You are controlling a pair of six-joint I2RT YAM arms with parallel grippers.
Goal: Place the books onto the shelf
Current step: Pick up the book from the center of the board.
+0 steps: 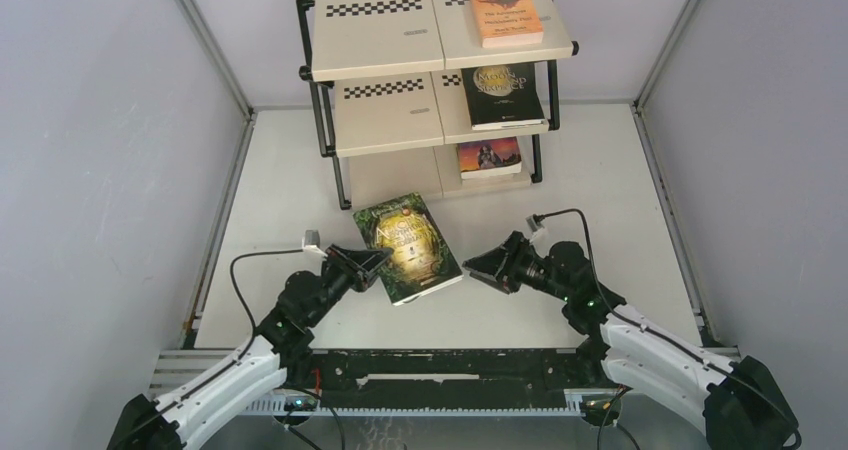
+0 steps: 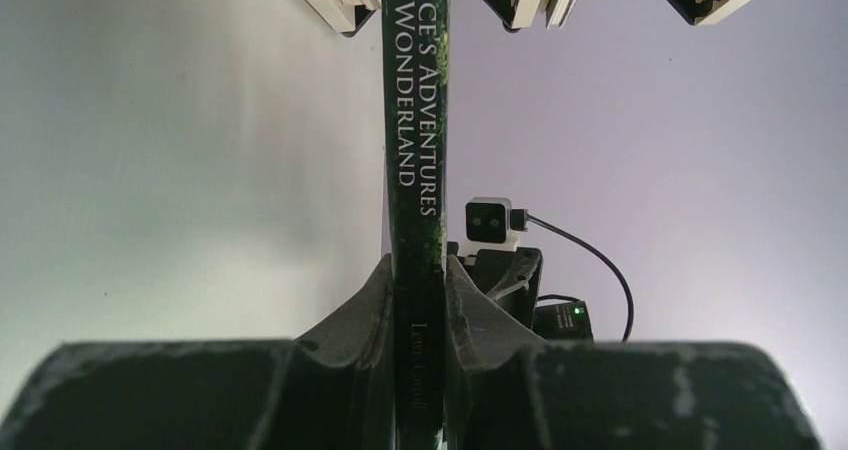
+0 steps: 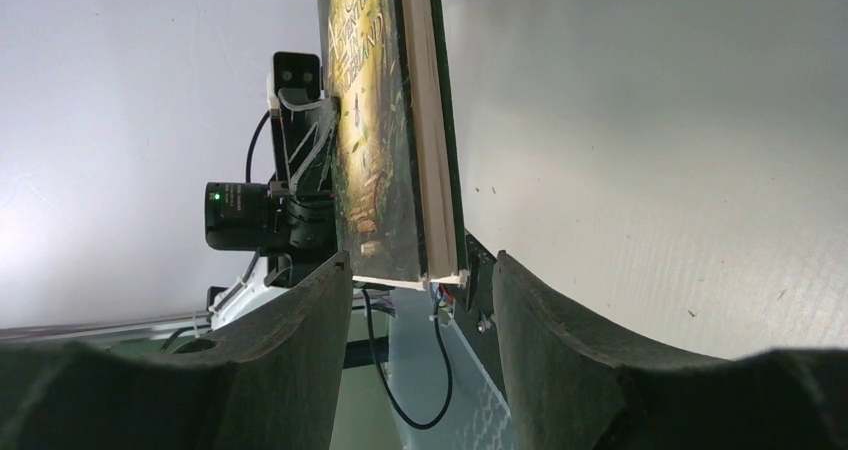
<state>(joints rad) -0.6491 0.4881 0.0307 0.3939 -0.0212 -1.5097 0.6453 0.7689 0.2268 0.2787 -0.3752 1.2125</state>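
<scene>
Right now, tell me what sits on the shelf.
Three books lie at the shelf's right end: orange book on top, black book on the middle board, a third book below. The lower boards' rear parts are covered.

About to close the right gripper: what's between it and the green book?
Nothing: the right wrist view shows the green book at the mouth of the open right gripper, its lower edge between the fingertips. The top view agrees.
</scene>
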